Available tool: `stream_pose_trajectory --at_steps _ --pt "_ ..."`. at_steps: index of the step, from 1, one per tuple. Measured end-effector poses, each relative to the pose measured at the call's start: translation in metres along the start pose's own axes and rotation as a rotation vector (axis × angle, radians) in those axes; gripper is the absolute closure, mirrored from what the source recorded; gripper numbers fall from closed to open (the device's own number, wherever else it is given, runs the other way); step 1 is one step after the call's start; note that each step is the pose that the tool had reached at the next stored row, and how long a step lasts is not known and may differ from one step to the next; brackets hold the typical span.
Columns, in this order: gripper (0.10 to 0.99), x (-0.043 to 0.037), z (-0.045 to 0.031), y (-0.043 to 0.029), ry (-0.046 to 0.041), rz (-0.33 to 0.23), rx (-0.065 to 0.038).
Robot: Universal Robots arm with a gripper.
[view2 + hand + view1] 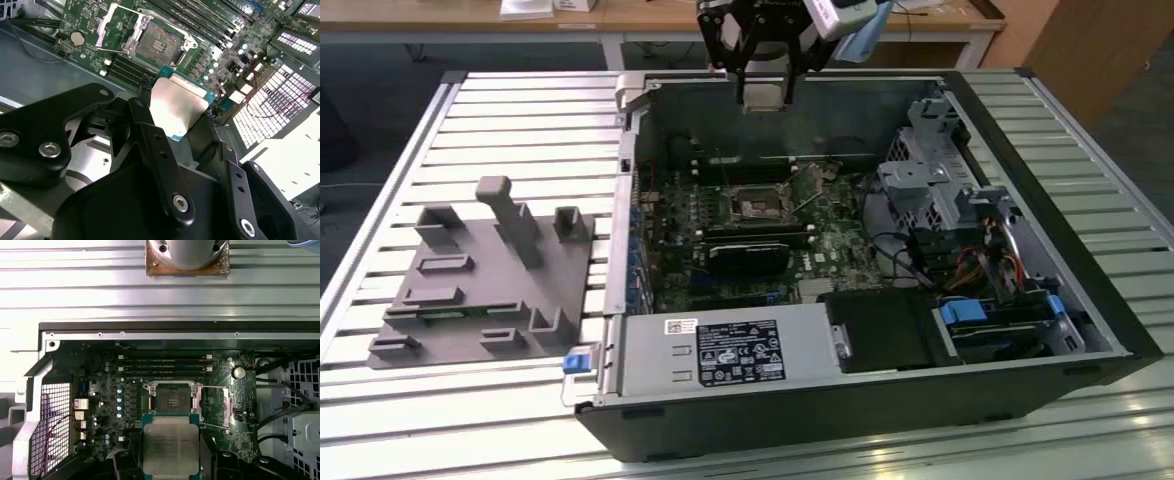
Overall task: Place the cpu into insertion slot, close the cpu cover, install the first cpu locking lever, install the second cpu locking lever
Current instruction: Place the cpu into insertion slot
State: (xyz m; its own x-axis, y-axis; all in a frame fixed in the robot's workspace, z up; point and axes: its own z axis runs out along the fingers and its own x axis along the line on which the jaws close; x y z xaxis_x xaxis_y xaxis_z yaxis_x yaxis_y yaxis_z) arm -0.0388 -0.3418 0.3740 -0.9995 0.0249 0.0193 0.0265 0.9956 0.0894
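1. A slatted metal table [507, 120] spreads across most of the frame, its ribs pale and glary toward the lower right.
2. Along the top edge runs a wooden desk [440, 18] on white legs [608, 48].
3. Dark grey floor [374, 75] shows in the upper left.
4. A wooden cabinet [1087, 40] stands in the upper right corner.

The cpu [177, 102], silvery top showing, is held between the black jaws of the gripper [176, 117], apart from the green circuit board [85, 15]. The insertion slot [157, 42] is seen uncovered, with the cpu cover [102, 31] swung open beside it.
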Motion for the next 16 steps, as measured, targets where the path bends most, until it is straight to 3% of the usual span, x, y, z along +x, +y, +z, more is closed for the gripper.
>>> stream_pose_trajectory --at_steps 16 --pt "0.545 0.0000 0.0001 0.0000 -0.0048 0.054 -0.001"
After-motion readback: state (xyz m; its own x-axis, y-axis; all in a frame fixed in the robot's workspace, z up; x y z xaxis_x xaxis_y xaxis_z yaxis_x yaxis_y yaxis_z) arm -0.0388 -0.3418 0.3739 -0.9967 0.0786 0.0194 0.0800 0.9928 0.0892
